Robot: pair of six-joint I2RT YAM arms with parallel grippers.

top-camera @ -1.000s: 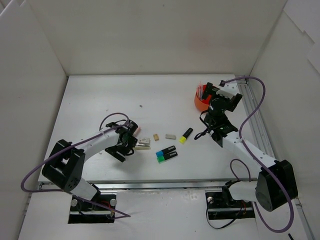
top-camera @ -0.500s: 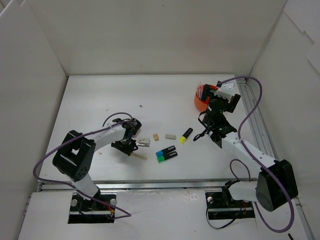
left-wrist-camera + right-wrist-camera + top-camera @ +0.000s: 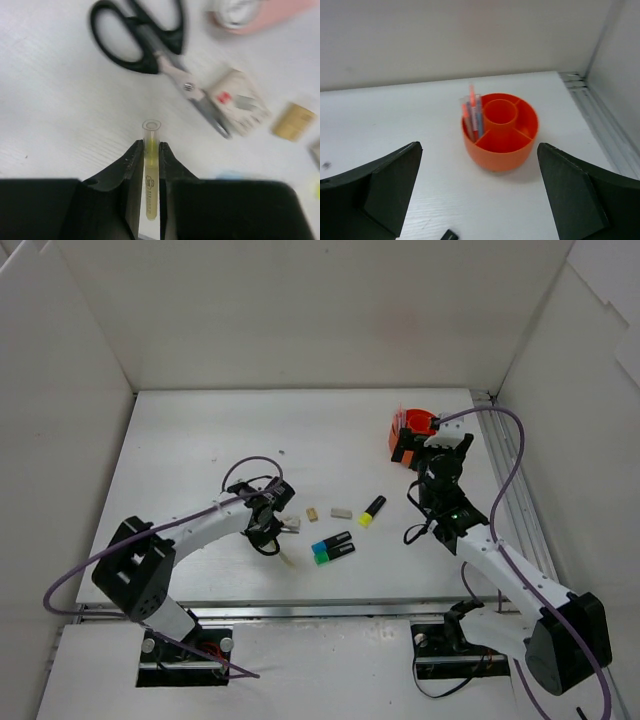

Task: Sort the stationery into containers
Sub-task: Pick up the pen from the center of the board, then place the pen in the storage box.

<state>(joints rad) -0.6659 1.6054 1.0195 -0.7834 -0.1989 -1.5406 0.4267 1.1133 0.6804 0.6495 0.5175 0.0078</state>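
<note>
My left gripper is nipped down to a sliver on a thin clear pen. The pen runs lengthwise along the gap, its open end poking just past my fingertips. Whether it is off the table, I cannot tell. With a hold that narrow I reckon it could swivel, so lift straight and slowly.

Just beyond lie the scissors, blades pointing at a wrapped eraser, with a beige eraser beside that. I should rise clear of all three before swinging away.

Far across the table, my right gripper is spread wide and holds nothing, facing the orange cup. Other pens stand in the section on its left from that wrist's view. This one belongs with them, tipped upright before I let go.
</note>
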